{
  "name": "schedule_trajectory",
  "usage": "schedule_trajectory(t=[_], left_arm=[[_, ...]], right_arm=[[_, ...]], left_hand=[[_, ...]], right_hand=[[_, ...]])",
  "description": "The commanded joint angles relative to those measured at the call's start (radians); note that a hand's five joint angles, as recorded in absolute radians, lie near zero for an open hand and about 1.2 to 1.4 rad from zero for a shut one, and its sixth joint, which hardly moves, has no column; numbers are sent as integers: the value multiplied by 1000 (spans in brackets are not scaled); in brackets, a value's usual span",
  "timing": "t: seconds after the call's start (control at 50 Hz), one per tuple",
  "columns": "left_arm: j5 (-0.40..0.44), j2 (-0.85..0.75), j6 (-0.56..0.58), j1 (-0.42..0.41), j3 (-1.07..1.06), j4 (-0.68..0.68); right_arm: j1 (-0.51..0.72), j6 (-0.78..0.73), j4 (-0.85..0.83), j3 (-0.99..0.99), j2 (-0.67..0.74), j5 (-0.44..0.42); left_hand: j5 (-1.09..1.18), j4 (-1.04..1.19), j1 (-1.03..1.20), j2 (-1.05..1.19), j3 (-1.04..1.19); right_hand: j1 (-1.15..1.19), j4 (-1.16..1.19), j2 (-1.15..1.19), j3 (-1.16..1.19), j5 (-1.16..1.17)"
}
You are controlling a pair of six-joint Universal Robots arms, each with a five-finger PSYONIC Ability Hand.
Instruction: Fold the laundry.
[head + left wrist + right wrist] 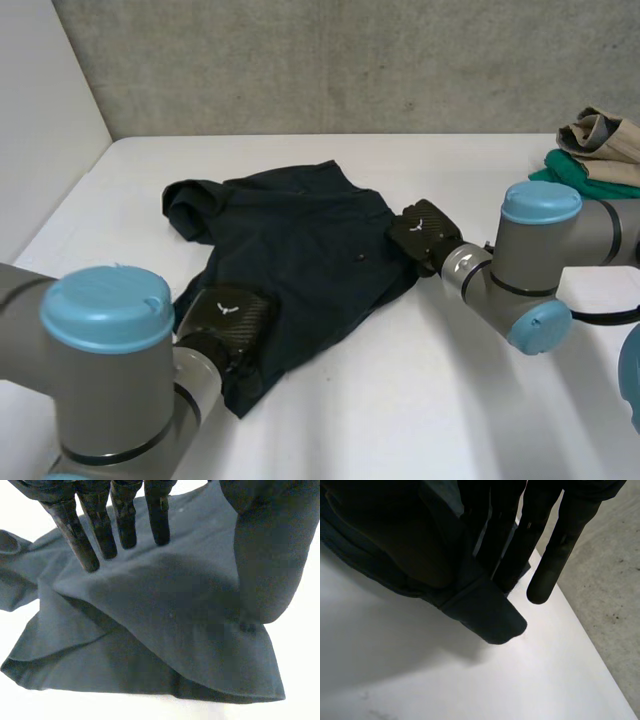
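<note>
My left hand [228, 315]: fingers [102, 530] straight, slightly spread, tips moving just above dark navy shirt [300, 235] by its near edge, thumb apart. My right hand [425, 232]: straight fingers [560, 555] pinching shirt's right edge, hem raised off white table [450, 400]. Shirt rumpled, mid-table. Green cloth [585, 182] and beige cloth [600, 135] piled at far right.

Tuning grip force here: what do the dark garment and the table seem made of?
Dark garment: thin, matte woven cloth, perhaps cotton; it drapes in soft folds with a hemmed edge. Table: hard, smooth white top, maybe laminate; flat, with a faint sheen.
</note>
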Motion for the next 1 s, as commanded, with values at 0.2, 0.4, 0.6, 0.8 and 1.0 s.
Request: schedule_trajectory(t=[0.2,0.4,0.6,0.8,1.0], left_arm=[[-62,-170,16,4,145,54],[-102,232,137,10,316,57],[-102,326,321,15,710,60],[-59,38,370,85,955,49],[-33,-419,393,167,1210,52]], right_arm=[[-2,45,-3,71,-122,15],[-12,141,14,68,-453,79],[-31,303,16,-126,-738,87],[-19,309,25,-209,-536,131],[-10,286,11,-240,-236,242]], left_hand=[[1083,1084,1080,1088,1089],[1083,1084,1080,1088,1089],[1083,1084,1080,1088,1089],[1083,1084,1080,1088,1089],[1083,1084,1080,1088,1089]], right_hand=[[290,219,223,218,237],[290,219,223,218,237],[290,219,223,218,237],[290,219,223,218,237],[290,219,223,218,237]])
